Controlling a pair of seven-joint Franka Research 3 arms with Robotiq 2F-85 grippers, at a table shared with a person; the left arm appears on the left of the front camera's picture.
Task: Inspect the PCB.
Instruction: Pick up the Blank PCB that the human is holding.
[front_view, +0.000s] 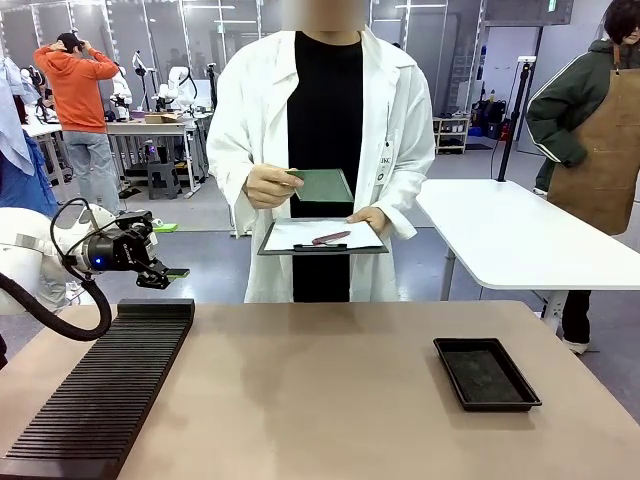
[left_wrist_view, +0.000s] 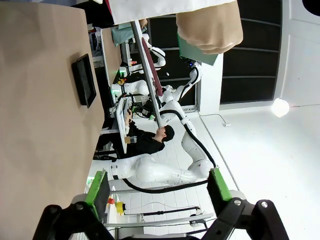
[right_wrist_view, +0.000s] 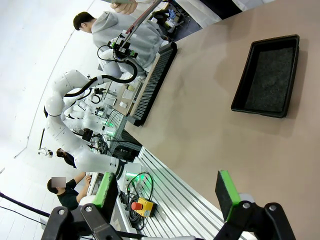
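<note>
Found PCB (front_view: 322, 185) in person's hand (front_view: 268, 185), far side, mid-inspection, and left gripper (left_wrist_view: 158, 186) and right gripper (right_wrist_view: 166, 192) splayed empty; probably needed handover next.

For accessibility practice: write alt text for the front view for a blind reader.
A person in a white coat holds the PCB above a clipboard. The left tool hovers near a ridged rack; a black tray lies right.

PCB (front_view: 323, 185) | thin green rectangular board | tilted, held in person's hand (front_view: 270, 185) above clipboard (front_view: 322, 238)
</note>
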